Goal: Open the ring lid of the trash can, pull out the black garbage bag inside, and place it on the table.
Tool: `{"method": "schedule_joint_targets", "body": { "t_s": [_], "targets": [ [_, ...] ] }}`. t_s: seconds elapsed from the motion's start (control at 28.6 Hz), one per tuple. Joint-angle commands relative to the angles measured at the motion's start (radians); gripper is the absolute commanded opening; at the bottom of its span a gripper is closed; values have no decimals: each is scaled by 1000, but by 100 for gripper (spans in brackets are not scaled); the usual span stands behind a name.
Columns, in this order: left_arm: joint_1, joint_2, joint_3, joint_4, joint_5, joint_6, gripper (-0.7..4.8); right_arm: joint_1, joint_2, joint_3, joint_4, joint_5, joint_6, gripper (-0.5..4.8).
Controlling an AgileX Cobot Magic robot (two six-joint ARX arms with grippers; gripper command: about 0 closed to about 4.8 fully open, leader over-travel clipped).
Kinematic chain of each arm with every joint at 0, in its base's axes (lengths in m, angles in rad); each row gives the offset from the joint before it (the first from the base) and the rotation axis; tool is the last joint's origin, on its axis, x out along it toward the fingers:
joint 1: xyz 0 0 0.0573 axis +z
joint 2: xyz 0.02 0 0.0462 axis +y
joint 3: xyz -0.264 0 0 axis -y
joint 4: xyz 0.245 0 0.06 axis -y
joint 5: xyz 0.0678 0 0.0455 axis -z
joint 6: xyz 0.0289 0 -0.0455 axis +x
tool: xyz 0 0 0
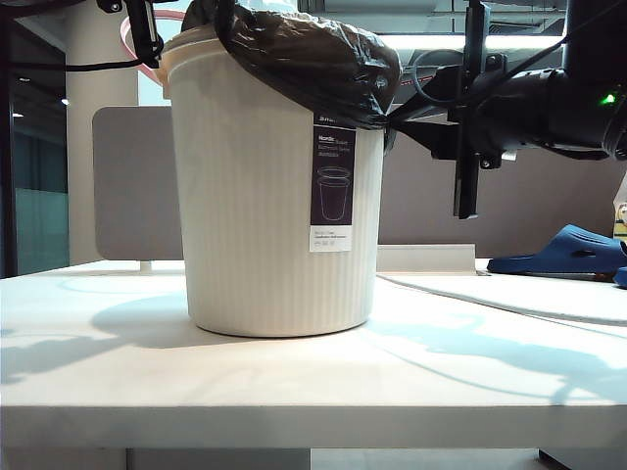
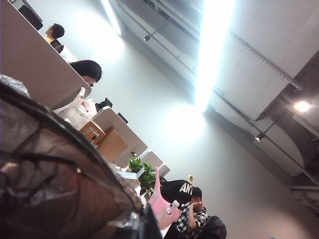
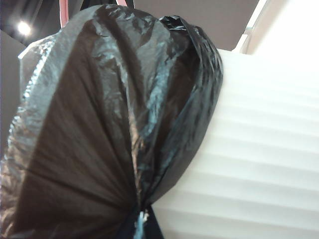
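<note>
Risk 1: tearing. The right gripper [image 3: 142,226] has its fingers pinched on a gathered pleat of the black garbage bag [image 1: 304,59] at the 3 o'clock side of the trash can [image 1: 274,196]. The film radiates in tight folds from that single pinch point. A sharp outward pull would load the thin plastic there and could rip it, leaving the bag's bulk inside.

Risk 2: tipping. The trash can stands upright near the centre of the table [image 1: 294,392], and nothing is seen bracing its body. If the bag drags against the rim, a sideways pull could slide or topple it.

Risk 3: ring lid. The ring lid [image 1: 132,44] is raised at the 10 o'clock side of the rim, where the left gripper [image 1: 145,39] reaches down with its fingers pressed together. They appear to pinch the hoop, though the contact is partly hidden. A slip would drop the hoop back onto the bag.

Materials:
- Black garbage bag: glossy, wrinkled thin film, bulging above and over the rim.
- Trash can: rigid cream plastic, vertically ribbed, round, with a dark printed label [image 1: 332,186].
- Ring lid: slim salmon-pink hoop.
- Table: smooth, flat, off-white.
</note>
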Motion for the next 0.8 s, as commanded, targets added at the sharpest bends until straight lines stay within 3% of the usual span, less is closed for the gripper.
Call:
{"method": "schedule_joint_targets", "body": {
  "t_s": [0.03, 0.24, 0.52, 0.8],
  "targets": [
    [0, -3, 3, 14, 23, 1, -6, -5, -5, 3, 38, -12, -2, -1],
    [0, -3, 3, 14, 30, 1, -6, -25, -6, -4, 87, -47, 6, -2],
    [0, -3, 3, 14, 36, 1, -6, -137, -15, -130, 189, -47, 95, -1],
    [0, -3, 3, 13, 29, 13, -6, -168, -84, -134, 191, -125, 11, -2]
  ]
}}
